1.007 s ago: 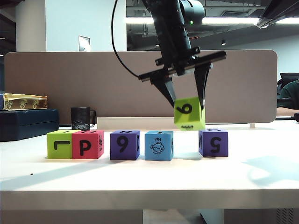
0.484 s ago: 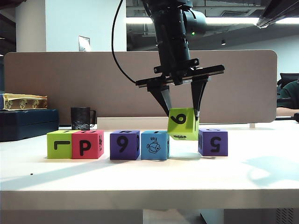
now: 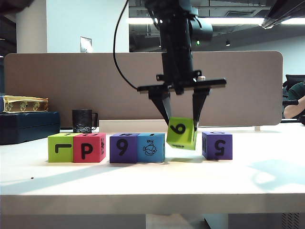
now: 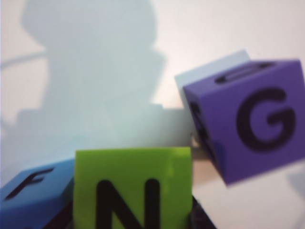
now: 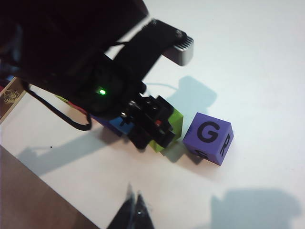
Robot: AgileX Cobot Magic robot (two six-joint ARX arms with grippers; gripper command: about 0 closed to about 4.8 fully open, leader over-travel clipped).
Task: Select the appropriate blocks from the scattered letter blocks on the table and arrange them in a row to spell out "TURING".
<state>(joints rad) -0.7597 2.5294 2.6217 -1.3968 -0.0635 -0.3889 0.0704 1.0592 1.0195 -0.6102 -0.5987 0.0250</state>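
Your left gripper (image 3: 181, 125) hangs at a slight tilt from its arm, clamped on a tilted lime green block (image 3: 181, 133) between the blue block (image 3: 151, 147) and the right purple block (image 3: 217, 144). Your right gripper (image 5: 133, 210) hovers aside, fingers together. You have six blocks: two green, two purple, one blue, one red.

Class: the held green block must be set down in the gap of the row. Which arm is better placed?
Left: its tool already grips the green block just above the gap. The right tool hangs apart, shut.
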